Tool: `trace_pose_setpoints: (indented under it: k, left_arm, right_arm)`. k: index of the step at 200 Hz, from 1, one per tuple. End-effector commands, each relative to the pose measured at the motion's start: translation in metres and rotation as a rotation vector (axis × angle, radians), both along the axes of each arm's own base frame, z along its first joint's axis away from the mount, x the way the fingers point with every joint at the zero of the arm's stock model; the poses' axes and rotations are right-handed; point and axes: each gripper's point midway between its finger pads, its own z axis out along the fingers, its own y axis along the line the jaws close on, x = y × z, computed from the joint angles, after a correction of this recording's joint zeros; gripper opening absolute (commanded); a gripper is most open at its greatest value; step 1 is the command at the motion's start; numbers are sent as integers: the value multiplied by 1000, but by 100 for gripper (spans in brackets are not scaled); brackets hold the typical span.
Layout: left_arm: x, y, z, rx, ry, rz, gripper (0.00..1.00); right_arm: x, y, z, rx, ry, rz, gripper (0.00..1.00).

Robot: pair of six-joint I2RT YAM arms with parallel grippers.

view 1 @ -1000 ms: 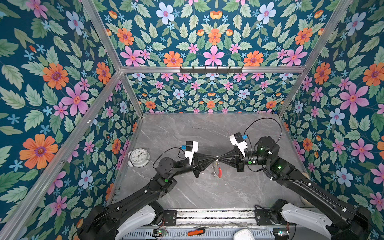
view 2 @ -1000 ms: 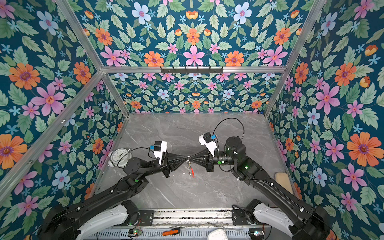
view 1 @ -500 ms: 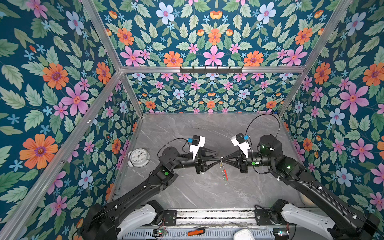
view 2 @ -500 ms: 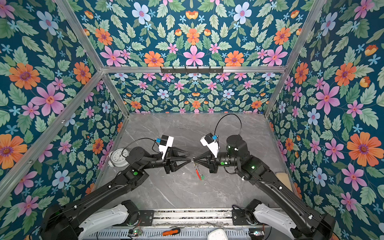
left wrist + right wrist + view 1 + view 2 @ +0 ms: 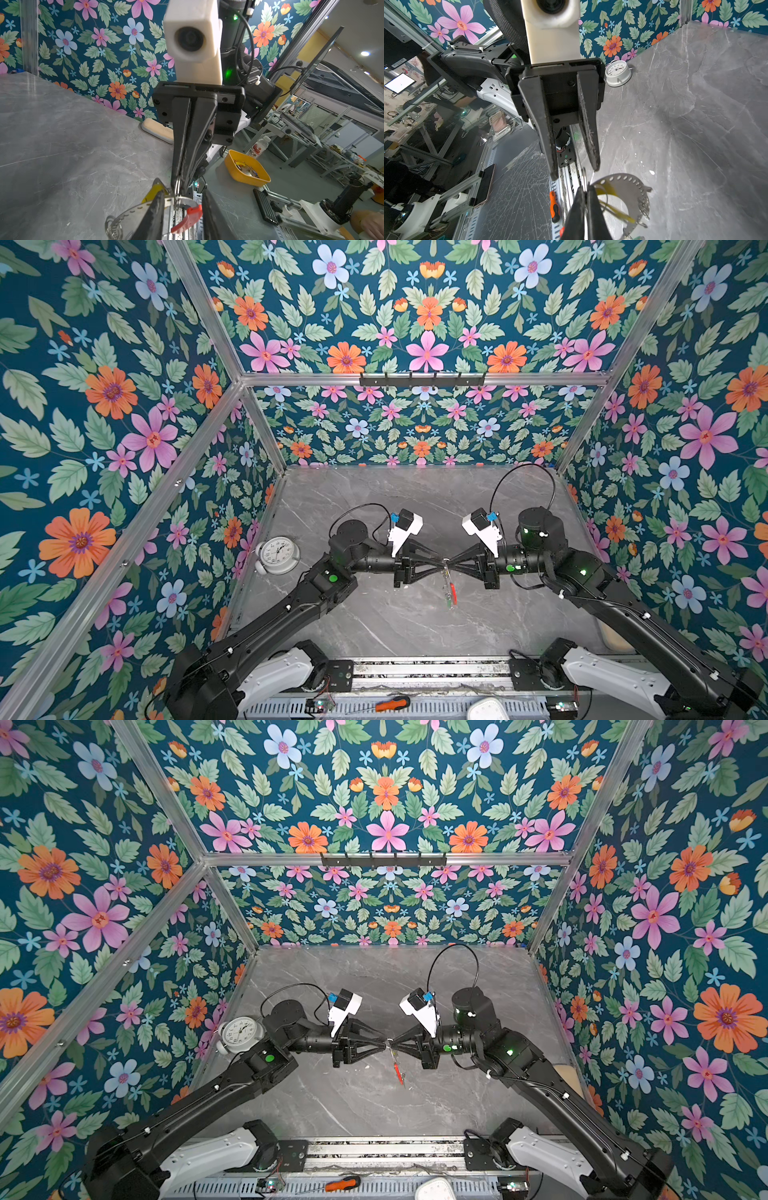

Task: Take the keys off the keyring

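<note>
The right gripper (image 5: pixel 180 184) is holding the keyring (image 5: pixel 623 179) up in the air over the middle of the tabletop (image 5: pixel 374 497). Its fingers (image 5: pixel 182 135) are pressing together on a small wire ring (image 5: pixel 177 187) threaded through the perforated hoop. The hoop is therefore hanging free below, with its red section (image 5: pixel 188 216) and a yellow tag (image 5: pixel 154 190) dangling clear of the surface. That lift is probably giving the other arm room to work.

The left gripper (image 5: pixel 575 172) is facing it tip to tip. Its fingers (image 5: pixel 546 133) are standing apart, straddling the band just beside that ring without clamping it, seemingly lining up for a grip. The keys themselves are too small to pick out.

The tabletop is showing grey marble veining, and a white alarm clock (image 5: pixel 277 554) is sitting near its left edge. Floral wallpaper panels (image 5: pixel 124 406) in aluminium framing are enclosing the cell. An orange-handled screwdriver (image 5: pixel 392 702) is lying on the front rail, and a yellow bin (image 5: pixel 230 166) is sitting outside.
</note>
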Motion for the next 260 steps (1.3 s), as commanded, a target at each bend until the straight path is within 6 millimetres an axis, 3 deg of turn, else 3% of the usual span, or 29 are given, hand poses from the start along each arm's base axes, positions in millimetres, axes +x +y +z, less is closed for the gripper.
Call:
trace_pose_setpoints:
  k: [1, 40, 85, 125, 158, 198, 226, 260]
  left_arm:
    - [-5, 0, 4, -8, -19, -35, 28]
    - [-6, -1, 5, -8, -14, -50, 16]
    - [-7, -1, 7, -11, -18, -50, 12]
    - [-3, 0, 5, -14, -36, -21, 0]
    - [0, 3, 11, -58, -76, 25, 0]
    - [1, 12, 19, -119, -144, 86, 0]
    - [-2, 21, 25, -170, -196, 126, 0]
    - [-11, 28, 33, -212, -235, 119, 0]
  right_arm:
    - [0, 2, 6, 11, -24, 7, 0]
    - [2, 5, 2, -26, -35, -5, 0]
    - [5, 8, -3, -65, -62, -25, 0]
    - [2, 13, -1, -73, -73, -18, 0]
    - [3, 18, 2, -72, -101, -29, 0]
    - [9, 11, 22, 33, -183, -110, 33]
    - [6, 3, 40, 154, -247, -153, 43]
    - [2, -1, 41, 215, -270, -158, 52]
